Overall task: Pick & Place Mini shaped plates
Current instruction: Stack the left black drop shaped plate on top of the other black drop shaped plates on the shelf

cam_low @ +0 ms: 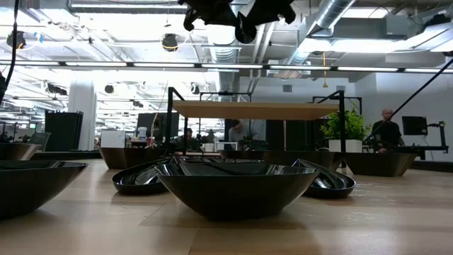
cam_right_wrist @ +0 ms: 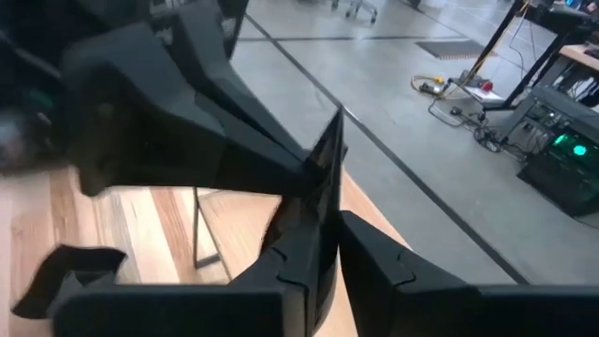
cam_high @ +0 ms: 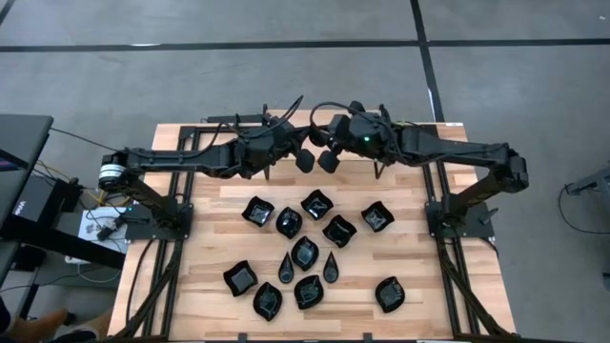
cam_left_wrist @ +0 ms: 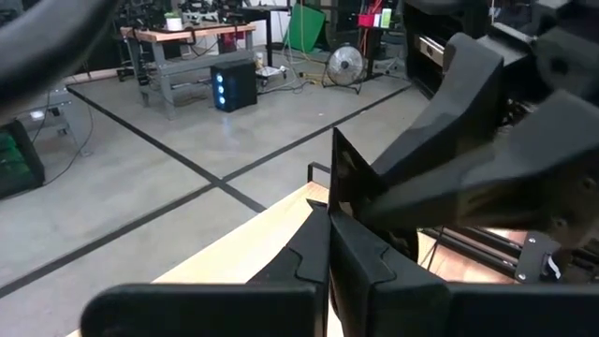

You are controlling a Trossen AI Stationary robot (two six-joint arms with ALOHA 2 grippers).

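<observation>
The held plate (cam_left_wrist: 335, 178) is only showing edge-on, a thin glossy black sliver, so I can't tell which shape it is. From above it's getting lost in the dark clump where both arms are meeting over the far edge of the table (cam_high: 457, 305). The low view is cutting the grippers off at the top of the frame.

The left gripper (cam_high: 305, 159) is sitting fully closed, with the sliver running down between its fingers (cam_left_wrist: 374, 267). The right gripper (cam_high: 329, 160) is coming in from the opposite side. Its fingers (cam_right_wrist: 281, 271) are pinched close together around that same plate, so both look to be gripping it up in the air.

The other mini plates (cam_high: 305, 252) are lying loose across the middle and near part of the table, well apart from the grippers. At table level one dish (cam_low: 226, 188) is blocking most of those behind it.

A black box (cam_high: 19, 205) off to the left is wearing a white marking that's too small to read.
</observation>
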